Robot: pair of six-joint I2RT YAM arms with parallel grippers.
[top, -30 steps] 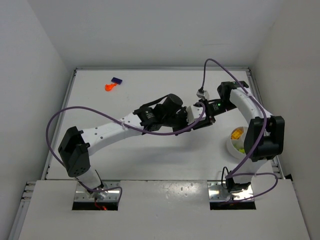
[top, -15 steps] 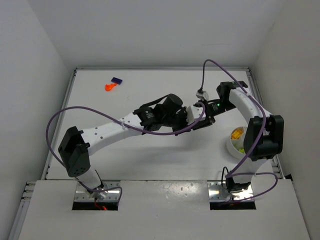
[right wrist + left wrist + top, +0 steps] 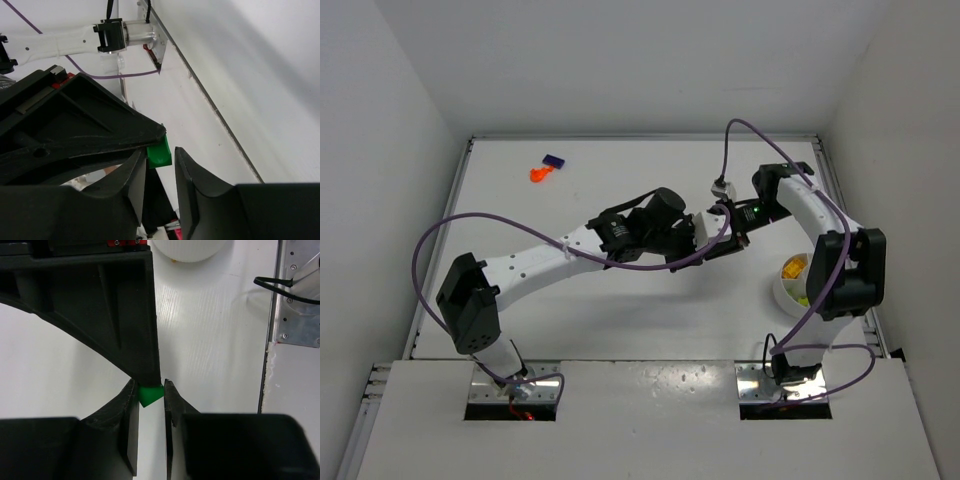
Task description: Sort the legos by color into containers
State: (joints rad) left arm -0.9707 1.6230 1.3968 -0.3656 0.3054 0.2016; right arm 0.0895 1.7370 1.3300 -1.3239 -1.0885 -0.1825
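A green lego (image 3: 150, 394) sits pinched between the fingertips of my left gripper (image 3: 149, 390), which is shut on it. It also shows in the right wrist view (image 3: 160, 151), between the fingers of my right gripper (image 3: 161, 156). That gripper is open: the brick touches one finger and a gap separates it from the other. In the top view both grippers meet tip to tip mid-table, left (image 3: 696, 232) and right (image 3: 718, 238), and the brick is hidden there. The white dish (image 3: 781, 288) at the right holds orange and yellow pieces. An orange lego (image 3: 538, 174) and a blue lego (image 3: 553, 161) lie far left.
The dish's edge (image 3: 187, 250) shows at the top of the left wrist view. A metal bracket (image 3: 300, 300) runs along the table's edge. Purple cables (image 3: 440, 235) loop beside both arms. White walls close in the table on three sides.
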